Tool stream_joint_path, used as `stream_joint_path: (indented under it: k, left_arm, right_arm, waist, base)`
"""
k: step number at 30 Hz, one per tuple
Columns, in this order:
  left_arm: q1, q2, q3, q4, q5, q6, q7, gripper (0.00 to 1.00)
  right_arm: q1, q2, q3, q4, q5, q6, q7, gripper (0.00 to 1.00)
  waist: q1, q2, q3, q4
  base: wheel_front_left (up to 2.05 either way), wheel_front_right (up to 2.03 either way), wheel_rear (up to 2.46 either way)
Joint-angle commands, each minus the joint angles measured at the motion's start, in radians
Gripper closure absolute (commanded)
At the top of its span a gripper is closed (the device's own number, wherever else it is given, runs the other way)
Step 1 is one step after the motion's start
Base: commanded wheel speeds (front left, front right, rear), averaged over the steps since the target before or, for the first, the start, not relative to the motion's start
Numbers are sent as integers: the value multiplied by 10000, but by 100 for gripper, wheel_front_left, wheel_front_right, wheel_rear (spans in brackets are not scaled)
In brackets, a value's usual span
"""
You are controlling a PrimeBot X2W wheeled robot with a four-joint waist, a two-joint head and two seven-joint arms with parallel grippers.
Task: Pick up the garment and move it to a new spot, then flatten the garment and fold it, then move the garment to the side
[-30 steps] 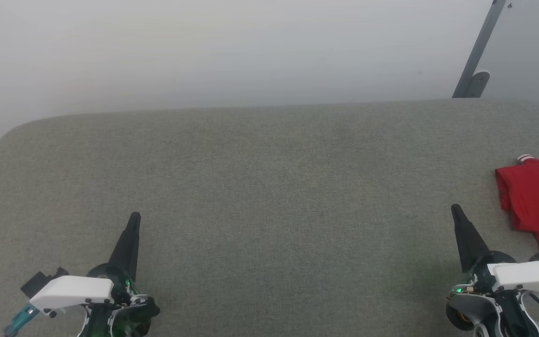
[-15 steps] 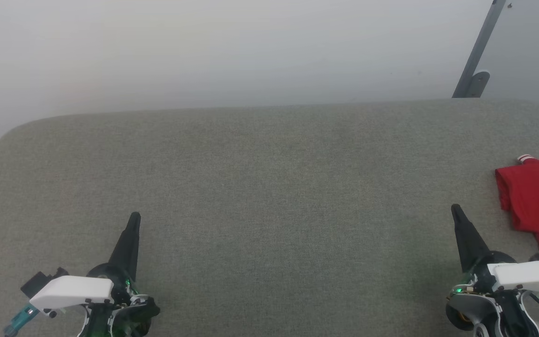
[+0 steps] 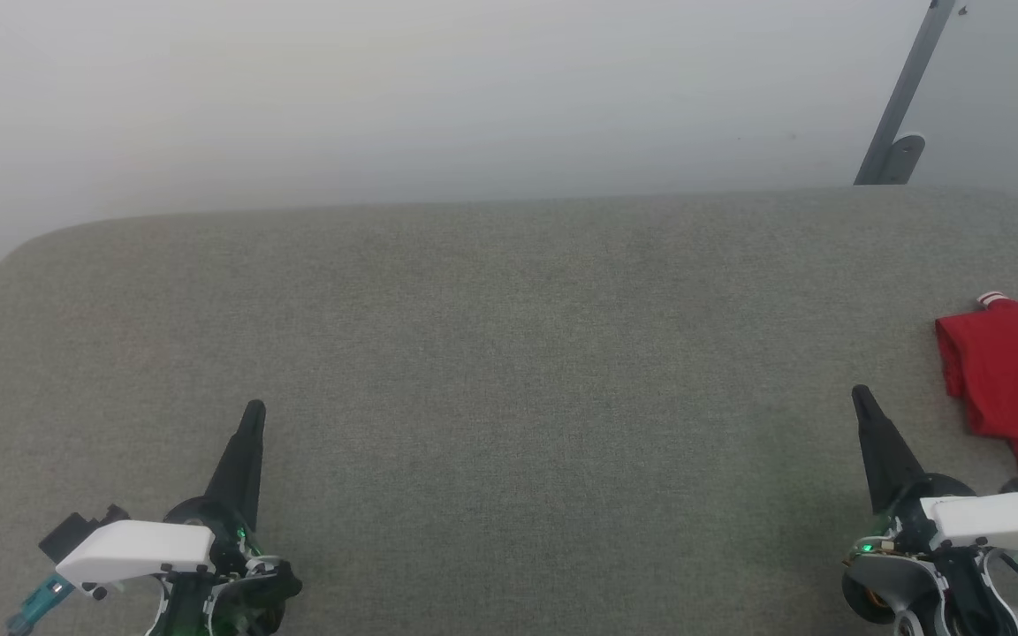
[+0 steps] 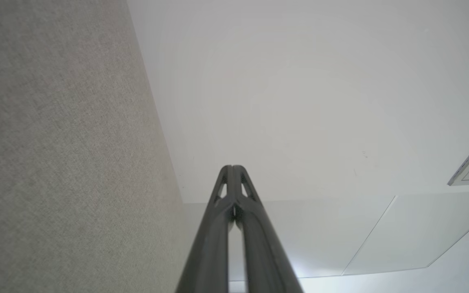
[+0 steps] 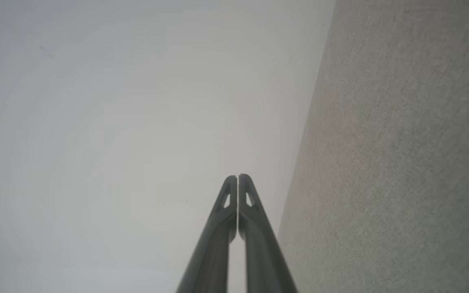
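Note:
The garment (image 3: 1014, 378), bright red with white stripe trim at its near corner, lies folded at the far right of the grey-green padded surface (image 3: 509, 353), cut off by the head view's right edge. My right gripper (image 3: 860, 394) hovers at the lower right, just left of and nearer than the garment, apart from it. Its fingers are pressed together and hold nothing in the right wrist view (image 5: 237, 177). My left gripper (image 3: 254, 408) hovers at the lower left, far from the garment, and is also shut and holds nothing (image 4: 231, 167).
A pale wall rises behind the surface's far rounded edge. A slanted grey metal bar (image 3: 902, 97) with a foot bracket stands at the back right.

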Motion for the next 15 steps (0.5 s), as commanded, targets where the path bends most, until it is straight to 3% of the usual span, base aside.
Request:
stream_joint_path:
  k: [1, 15]
  left_arm:
    - [-108, -15, 47, -2, 17, -28, 57, 100]
    - [-110, -24, 54, -2, 31, -28, 52, 100]
  right_arm:
    - [-55, 30, 0, 26, 45, 4, 18, 100]
    - [-54, 30, 2, 26, 46, 4, 17, 100]
  waist:
    - [0, 0, 0, 0]
    - [0, 0, 0, 0]
  base:
    - [0, 0, 0]
    - [0, 0, 0]
